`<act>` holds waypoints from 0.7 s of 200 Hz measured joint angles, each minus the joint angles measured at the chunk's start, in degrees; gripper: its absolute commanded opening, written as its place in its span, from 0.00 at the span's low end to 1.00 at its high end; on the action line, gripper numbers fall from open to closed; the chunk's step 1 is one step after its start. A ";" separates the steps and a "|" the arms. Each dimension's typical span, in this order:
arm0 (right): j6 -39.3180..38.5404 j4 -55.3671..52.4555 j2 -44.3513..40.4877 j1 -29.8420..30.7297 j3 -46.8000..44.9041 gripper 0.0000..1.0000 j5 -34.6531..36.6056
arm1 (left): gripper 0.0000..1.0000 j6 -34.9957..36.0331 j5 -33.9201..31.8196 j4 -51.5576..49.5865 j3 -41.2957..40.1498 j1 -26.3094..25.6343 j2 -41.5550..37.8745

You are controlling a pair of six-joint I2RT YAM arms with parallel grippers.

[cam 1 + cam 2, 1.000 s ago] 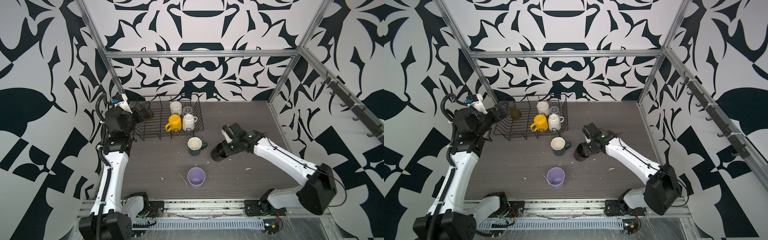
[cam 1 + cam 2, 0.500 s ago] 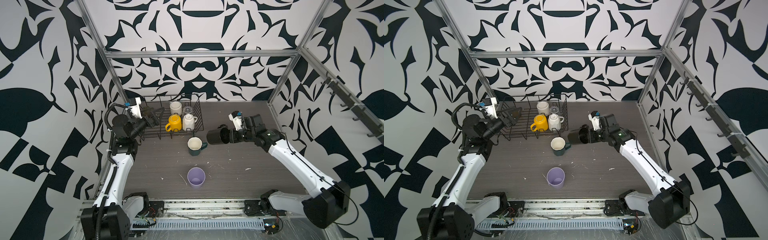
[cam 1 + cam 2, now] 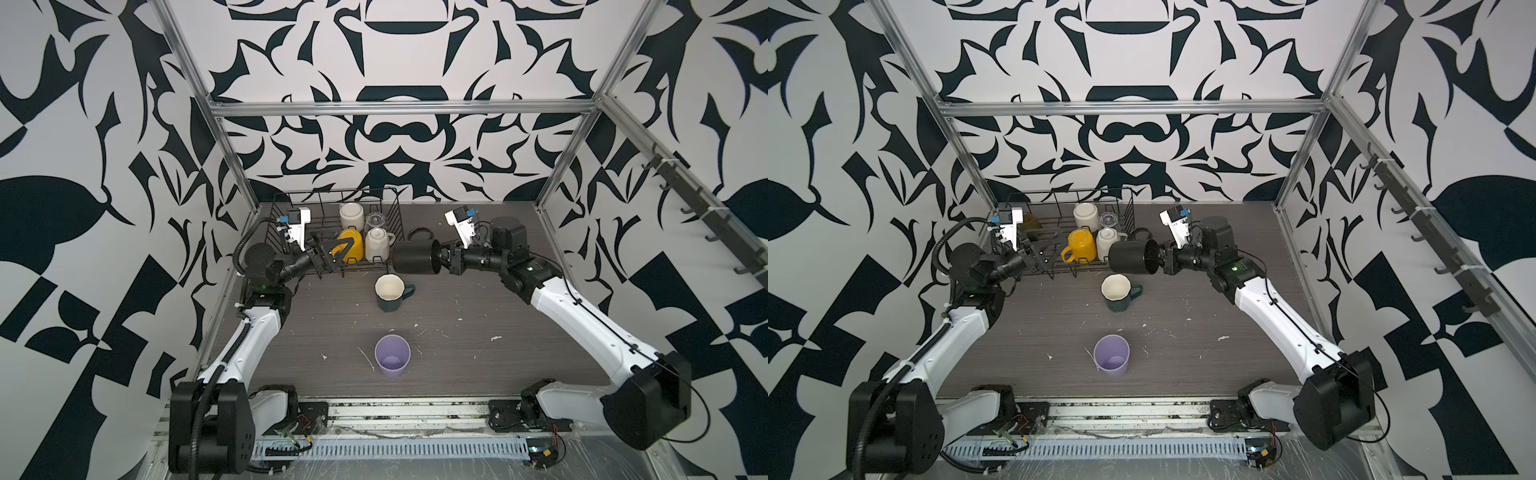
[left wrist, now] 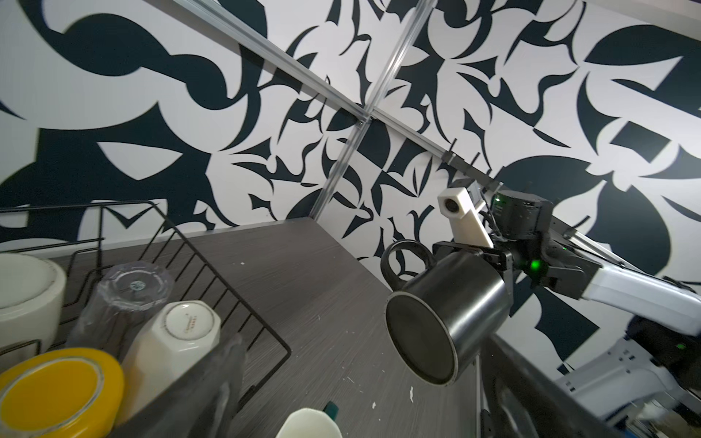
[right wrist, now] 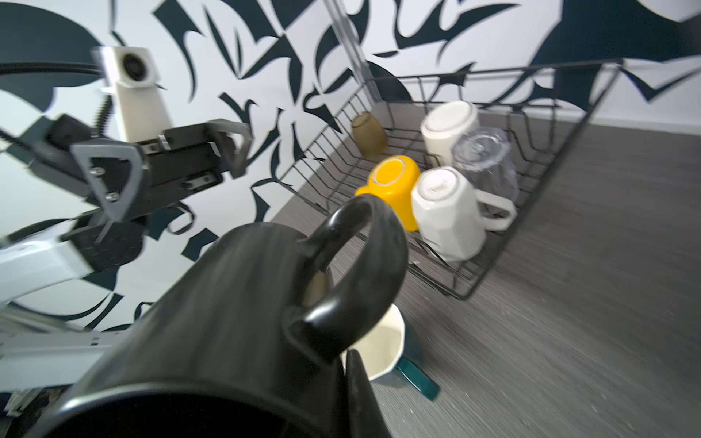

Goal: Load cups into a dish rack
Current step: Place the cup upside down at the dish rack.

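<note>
- Pinching the rim of the black mug, the right gripper is pressing its jaws nearly together on the mug's wall. It is holding the mug on its side in the air, with the base pointing toward frame left and the handle up.
- That mug is hanging near the centre of both top views, just right of the dish rack and clear of it. The green mug is sitting just below it in the frame.
- The left gripper is hovering at the rack's lower left edge with its jaws spread wide, gripping nothing.
- The yellow mug, cream mug, white mug, clear glass and amber glass are sitting upside down in the rack.
- The green mug and the lilac tumbler are standing upright on the table, at centre and lower centre.
</note>
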 measured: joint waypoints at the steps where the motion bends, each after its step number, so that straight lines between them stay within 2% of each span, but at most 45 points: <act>1: 0.02 0.15 0.00 0.00 -0.04 0.00 -0.11 | 0.99 -0.20 0.07 0.26 -0.02 -0.02 0.13; 34: 1.01 3.37 0.09 0.50 -0.85 0.00 -3.39 | 0.99 -6.23 2.45 13.09 -0.59 -0.96 4.55; 60: 4.00 2.16 2.23 0.79 1.97 0.00 -4.48 | 0.99 -6.29 2.60 21.05 -2.84 -2.08 6.93; 101: 12.41 -6.56 9.03 0.98 12.96 0.00 -4.20 | 0.99 2.78 0.28 24.94 -7.69 -2.78 8.04; 140: 20.06 -10.32 11.91 0.79 17.35 0.00 -6.25 | 0.99 12.96 -1.97 25.99 -8.74 -2.78 8.26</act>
